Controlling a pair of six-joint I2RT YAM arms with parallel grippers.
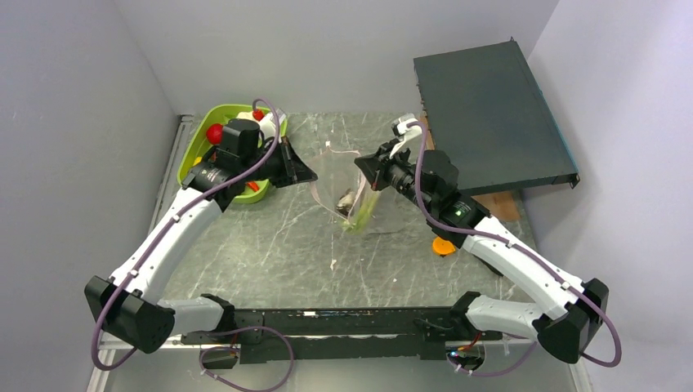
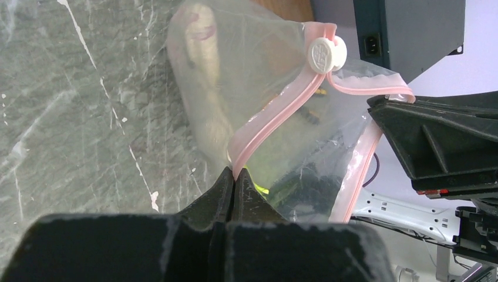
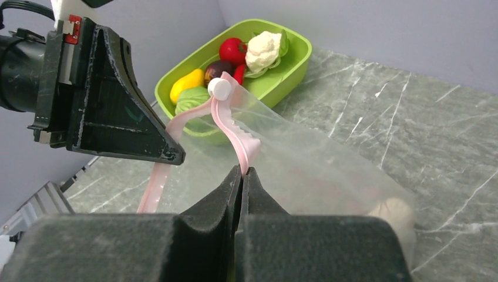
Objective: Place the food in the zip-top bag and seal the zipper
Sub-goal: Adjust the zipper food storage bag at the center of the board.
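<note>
1. On the tabletop (image 1: 270,245) the zip-top bag (image 1: 339,175) is held up between the two arms, and its lower end seems to rest on the stone. A pale piece (image 2: 205,88) and some green stalks (image 1: 361,214) already lie inside.
2. The lime-green tray (image 3: 293,64) at the far left holds more food (image 3: 232,50) — red, yellow, dark purple, leafy green and a white cauliflower. I'd judge the loading finished.
3. The zipper (image 2: 276,120) is unsealed, with its pink lips spread apart and the white slider (image 2: 325,54) at one end. All the sealing is left to do.
4. The left pincer (image 2: 233,182) has its fingers pressed together on one pink lip.
5. The right pincer (image 3: 242,176) is likewise clamped tight, on the other lip.
</note>
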